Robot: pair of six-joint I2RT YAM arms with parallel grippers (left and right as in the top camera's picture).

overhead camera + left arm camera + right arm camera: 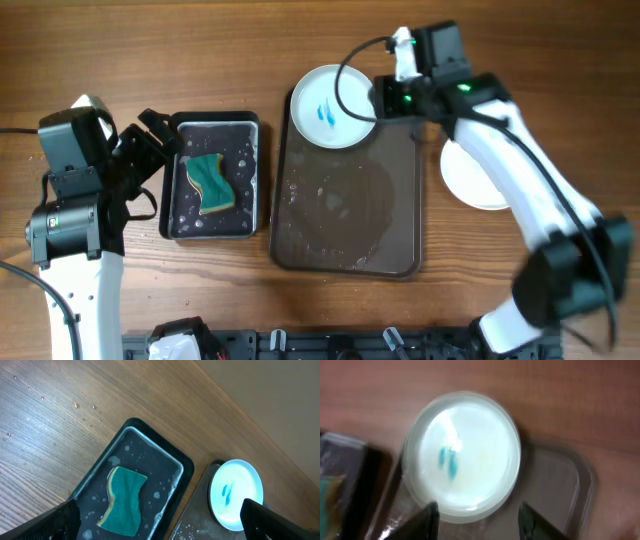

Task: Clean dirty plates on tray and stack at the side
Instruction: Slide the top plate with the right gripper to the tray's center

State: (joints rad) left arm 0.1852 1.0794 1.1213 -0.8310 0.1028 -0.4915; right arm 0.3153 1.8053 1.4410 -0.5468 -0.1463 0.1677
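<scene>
- Right gripper [477, 510] hovers over the teal-smeared plate [462, 455], fingers apart.
- That plate sits in the far left corner of the tray [345, 245].
- A second plate [468, 182] rests on the bench [440, 300] beside the tray.
- Left gripper [159, 505], fingers apart, hangs above the sponge [122, 502].

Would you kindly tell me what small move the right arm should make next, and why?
Probably lower the right gripper and close on the rim of the smeared plate: its open fingers hover at that rim in the right wrist view, the teal smear marks it dirty, and it sits on the brown tray.
</scene>
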